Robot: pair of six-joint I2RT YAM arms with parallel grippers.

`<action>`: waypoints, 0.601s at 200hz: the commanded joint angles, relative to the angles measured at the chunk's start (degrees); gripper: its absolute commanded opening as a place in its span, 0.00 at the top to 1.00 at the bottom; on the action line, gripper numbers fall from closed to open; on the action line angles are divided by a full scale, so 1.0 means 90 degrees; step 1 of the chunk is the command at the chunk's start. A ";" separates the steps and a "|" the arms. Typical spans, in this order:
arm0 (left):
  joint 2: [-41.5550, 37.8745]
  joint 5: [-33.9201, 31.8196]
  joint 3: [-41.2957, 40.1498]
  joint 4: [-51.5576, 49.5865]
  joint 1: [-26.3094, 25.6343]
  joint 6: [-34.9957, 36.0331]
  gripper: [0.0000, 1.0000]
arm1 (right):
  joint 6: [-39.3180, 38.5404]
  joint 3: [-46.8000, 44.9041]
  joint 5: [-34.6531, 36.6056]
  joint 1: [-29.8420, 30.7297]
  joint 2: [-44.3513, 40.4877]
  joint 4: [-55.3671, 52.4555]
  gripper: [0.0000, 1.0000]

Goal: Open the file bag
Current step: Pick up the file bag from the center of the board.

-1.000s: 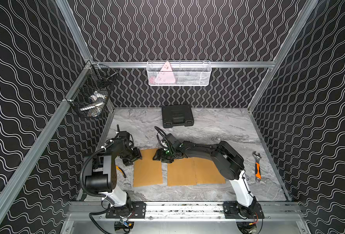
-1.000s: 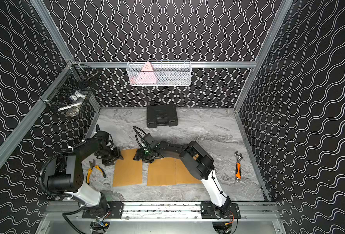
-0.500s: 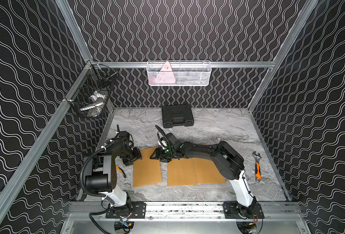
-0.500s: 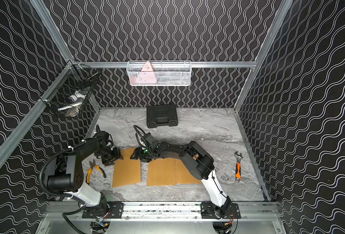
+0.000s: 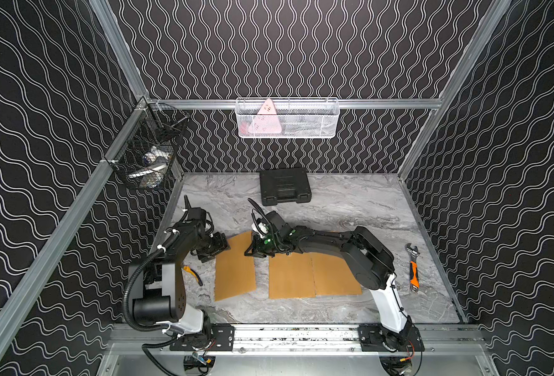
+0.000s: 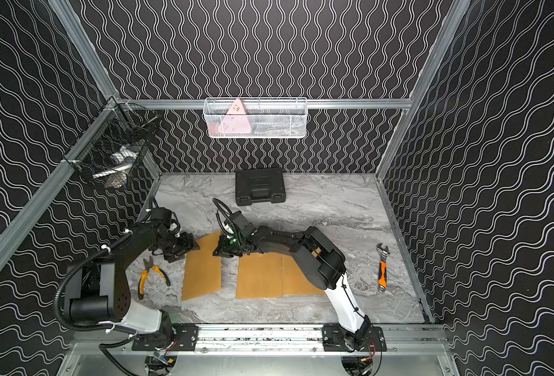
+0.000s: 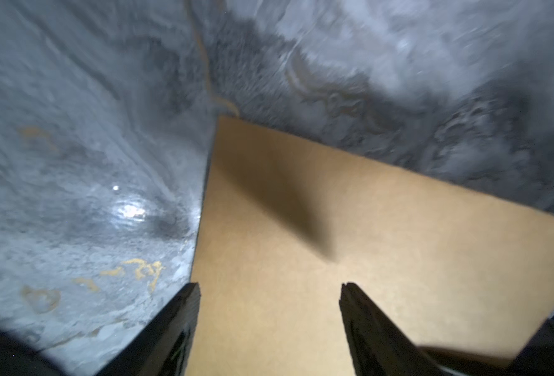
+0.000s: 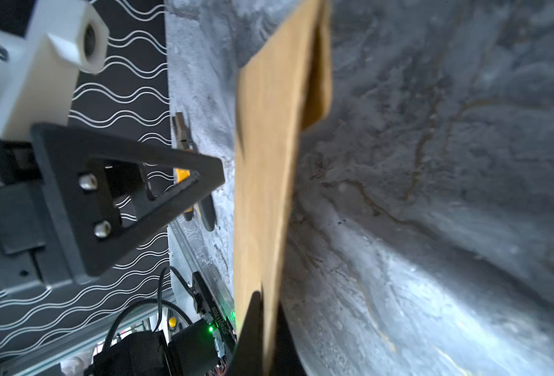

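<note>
The brown paper file bag [image 5: 235,270] [image 6: 202,273] lies on the marble table at front left. My right gripper [image 5: 253,254] [image 8: 269,299] is shut on its far right edge. That edge stands lifted off the table in the right wrist view, and two paper layers [image 8: 318,65] gape apart at the other end. My left gripper [image 5: 222,247] [image 7: 270,286] is open over the bag's far left corner, with only brown paper [image 7: 334,228] showing between its fingers. A second brown sheet [image 5: 314,276] lies flat just to the right, partly under the right arm.
A black case [image 5: 284,186] sits at the back of the table [image 5: 350,201]. An orange-handled wrench [image 5: 413,270] lies at the right, and yellow pliers [image 6: 153,273] lie beside the left arm. A black wire basket [image 5: 148,156] and a white basket [image 5: 287,118] hang on the walls.
My right gripper has shut on the file bag's edge and raised it slightly. The left gripper has opened a little wider while rising slightly.
</note>
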 commanded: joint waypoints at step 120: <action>-0.1359 0.1735 0.0694 0.0913 0.0007 -0.0170 0.22 | -0.1379 -0.0475 -0.0526 -0.1073 -0.2255 -0.1087 1.00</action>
